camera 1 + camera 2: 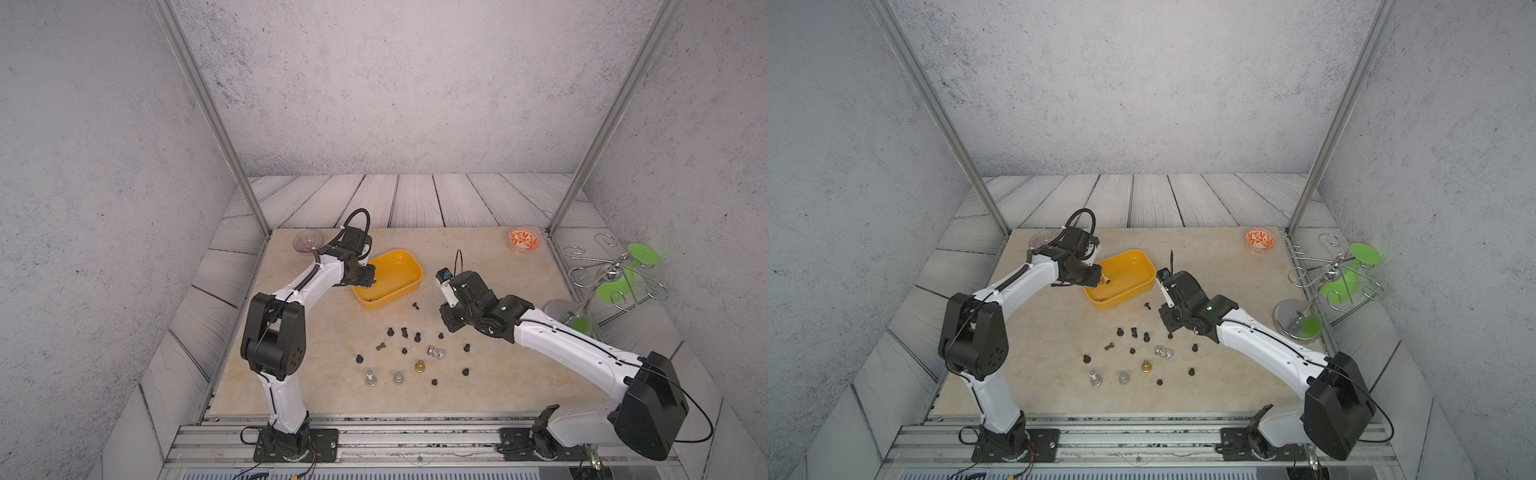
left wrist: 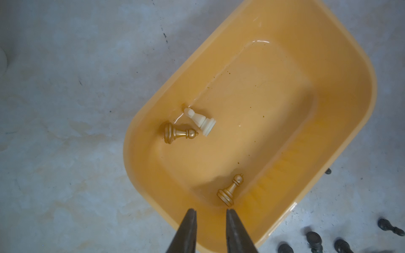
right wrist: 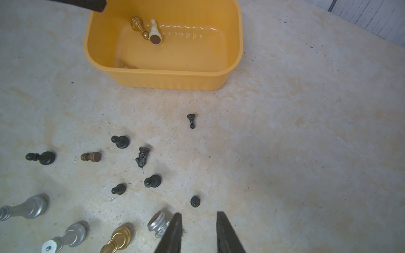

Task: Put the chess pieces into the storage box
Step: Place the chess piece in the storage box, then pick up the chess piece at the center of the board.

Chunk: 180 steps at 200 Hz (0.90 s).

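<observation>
Overhead: box [image 1: 397, 272] contents unclear.
Left wrist: two gold pieces [image 2: 175, 134], cream piece [image 2: 200, 120] inside.
Left end effector [image 2: 210, 211], right end effector [image 3: 199, 213]: narrow, empty.

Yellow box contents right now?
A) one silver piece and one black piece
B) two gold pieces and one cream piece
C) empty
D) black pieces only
B. The left wrist view shows the storage box holding a gold piece next to the cream piece, and a second gold piece closer to the near wall.
</observation>
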Motion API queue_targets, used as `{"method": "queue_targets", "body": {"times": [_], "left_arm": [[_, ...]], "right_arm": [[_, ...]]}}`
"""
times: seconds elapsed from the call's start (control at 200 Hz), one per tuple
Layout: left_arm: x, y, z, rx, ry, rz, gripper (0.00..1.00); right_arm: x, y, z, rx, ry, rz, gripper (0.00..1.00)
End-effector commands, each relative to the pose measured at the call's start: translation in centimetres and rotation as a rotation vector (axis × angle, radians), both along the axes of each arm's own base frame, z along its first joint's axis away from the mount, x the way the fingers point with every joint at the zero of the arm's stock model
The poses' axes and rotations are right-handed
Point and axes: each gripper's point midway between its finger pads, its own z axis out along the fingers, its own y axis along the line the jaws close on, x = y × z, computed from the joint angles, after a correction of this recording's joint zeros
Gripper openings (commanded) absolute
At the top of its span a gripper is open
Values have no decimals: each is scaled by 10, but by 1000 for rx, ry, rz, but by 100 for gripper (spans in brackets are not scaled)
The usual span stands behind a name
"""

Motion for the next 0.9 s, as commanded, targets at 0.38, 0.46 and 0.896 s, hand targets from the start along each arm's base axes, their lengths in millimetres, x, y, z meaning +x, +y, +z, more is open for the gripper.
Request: {"method": "queue_targets", "body": {"times": [0.38, 0.46, 0.896], "left_arm": [[-27, 9, 29, -96, -47, 37, 27], [-32, 9, 28, -109, -45, 38, 28], [-52, 14, 29, -116, -38, 27, 27]], "right_arm": [[-15, 31, -31, -9, 143, 107, 30], [-15, 37, -35, -11, 153, 118, 32], [-16, 65, -60, -25, 199, 162, 41]]}}
